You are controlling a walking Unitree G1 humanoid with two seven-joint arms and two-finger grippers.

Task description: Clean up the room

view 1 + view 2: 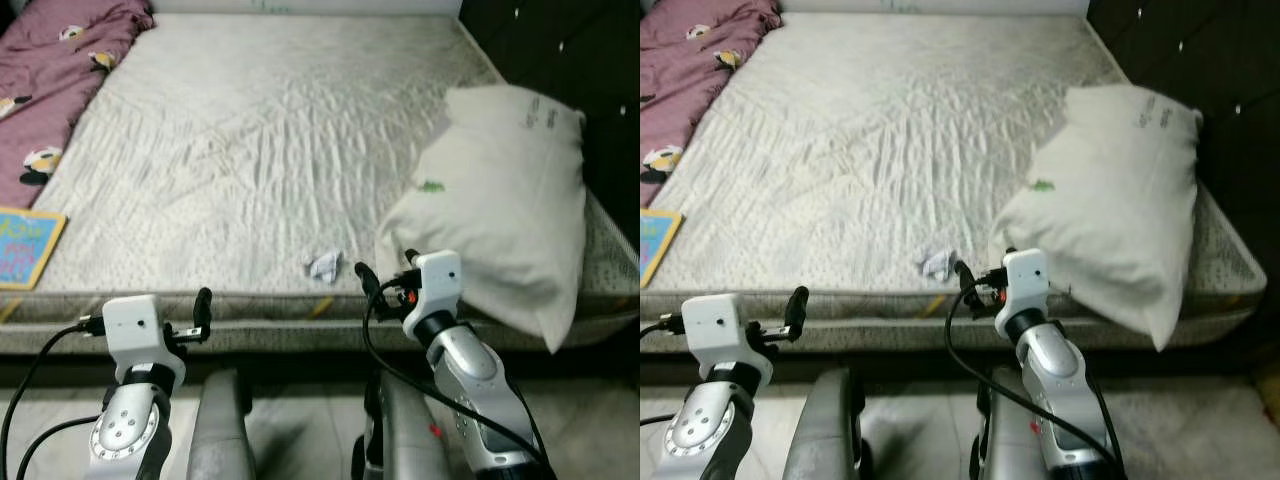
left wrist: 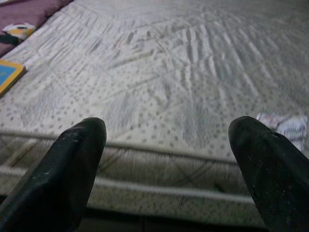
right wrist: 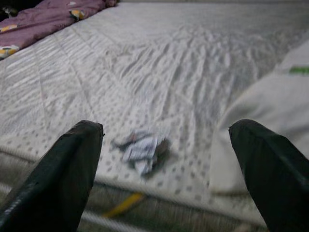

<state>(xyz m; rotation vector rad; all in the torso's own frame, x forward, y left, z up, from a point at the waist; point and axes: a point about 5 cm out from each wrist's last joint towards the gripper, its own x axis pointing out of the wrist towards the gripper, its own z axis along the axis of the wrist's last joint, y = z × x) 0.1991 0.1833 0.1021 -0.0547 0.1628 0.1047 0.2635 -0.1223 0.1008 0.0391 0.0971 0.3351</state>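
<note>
The right gripper (image 3: 166, 169), fingers wide apart and empty, faces the crumpled white paper scrap (image 3: 141, 148) near the grey mattress (image 1: 250, 150) edge. Left gripper (image 2: 169, 164) likewise spread, empty. Risk: the light scrap may slide off under a grazing finger.

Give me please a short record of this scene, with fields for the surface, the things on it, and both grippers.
surface: bare mattress
litter: crumpled paper scrap, near the front edge
pillow: white pillow, on the mattress's right side
blanket: purple blanket, far left corner
book: colourful book, left edge
left gripper: open, at the front edge, holding nothing
right gripper: open, just right of the scrap, holding nothing
</note>
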